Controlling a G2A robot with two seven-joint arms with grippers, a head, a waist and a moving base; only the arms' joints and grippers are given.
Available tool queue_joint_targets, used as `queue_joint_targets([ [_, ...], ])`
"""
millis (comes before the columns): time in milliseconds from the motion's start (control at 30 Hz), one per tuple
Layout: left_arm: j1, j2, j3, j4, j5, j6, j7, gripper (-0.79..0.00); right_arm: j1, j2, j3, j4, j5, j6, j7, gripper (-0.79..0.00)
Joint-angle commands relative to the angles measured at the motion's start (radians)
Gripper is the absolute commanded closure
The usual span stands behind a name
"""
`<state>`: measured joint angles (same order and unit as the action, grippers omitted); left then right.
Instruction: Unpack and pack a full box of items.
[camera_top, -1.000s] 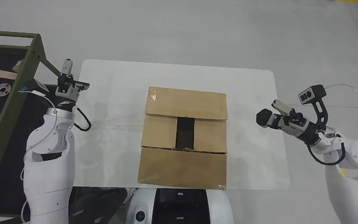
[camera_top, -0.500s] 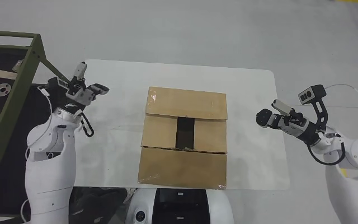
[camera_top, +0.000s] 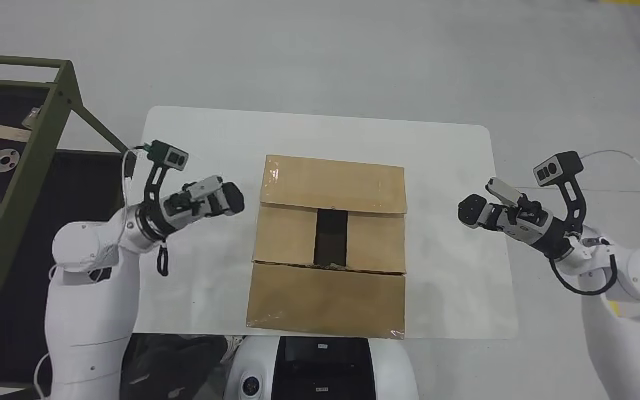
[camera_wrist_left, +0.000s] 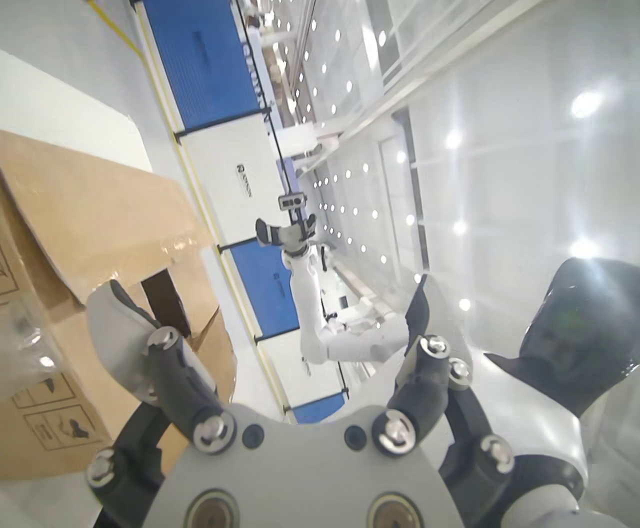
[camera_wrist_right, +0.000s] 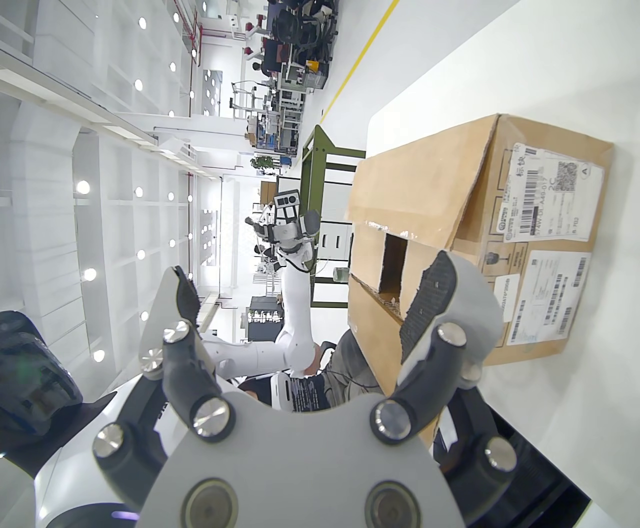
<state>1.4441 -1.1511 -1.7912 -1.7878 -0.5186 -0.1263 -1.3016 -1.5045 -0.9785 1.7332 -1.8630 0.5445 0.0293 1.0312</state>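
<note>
A brown cardboard box (camera_top: 333, 244) stands in the middle of the white table (camera_top: 450, 160), its top flaps folded nearly shut with a dark slot (camera_top: 329, 238) left between them. My left gripper (camera_top: 226, 198) hovers just left of the box, open and holding nothing, pointing at the box's side (camera_wrist_left: 75, 260). My right gripper (camera_top: 472, 211) hangs over the table to the right of the box, open and holding nothing, facing the box (camera_wrist_right: 480, 215). The box's contents are hidden.
A green metal rack (camera_top: 40, 120) stands off the table's left edge. White labels (camera_wrist_right: 545, 200) cover the box side facing the right arm. Bare table lies behind the box and on both sides.
My left arm has swung from the table's far left corner toward the box and turned its gripper to face it. The right arm and the box have stayed put.
</note>
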Motion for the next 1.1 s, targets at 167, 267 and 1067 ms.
queue_joint_targets([
  [167, -0.034, 0.008, 0.012, 0.027, -0.009, 0.025, -0.064, -0.785, 0.0, 0.0, 0.0, 0.0, 0.0, 0.0, 0.0, -0.785],
  [267, -0.034, 0.008, 0.012, 0.027, -0.009, 0.025, -0.064, -0.785, 0.0, 0.0, 0.0, 0.0, 0.0, 0.0, 0.0, -0.785],
  [1067, -0.078, 0.027, 0.08, 0.082, -0.006, 0.063, -0.169, -0.785, 0.0, 0.0, 0.0, 0.0, 0.0, 0.0, 0.0, -0.785],
])
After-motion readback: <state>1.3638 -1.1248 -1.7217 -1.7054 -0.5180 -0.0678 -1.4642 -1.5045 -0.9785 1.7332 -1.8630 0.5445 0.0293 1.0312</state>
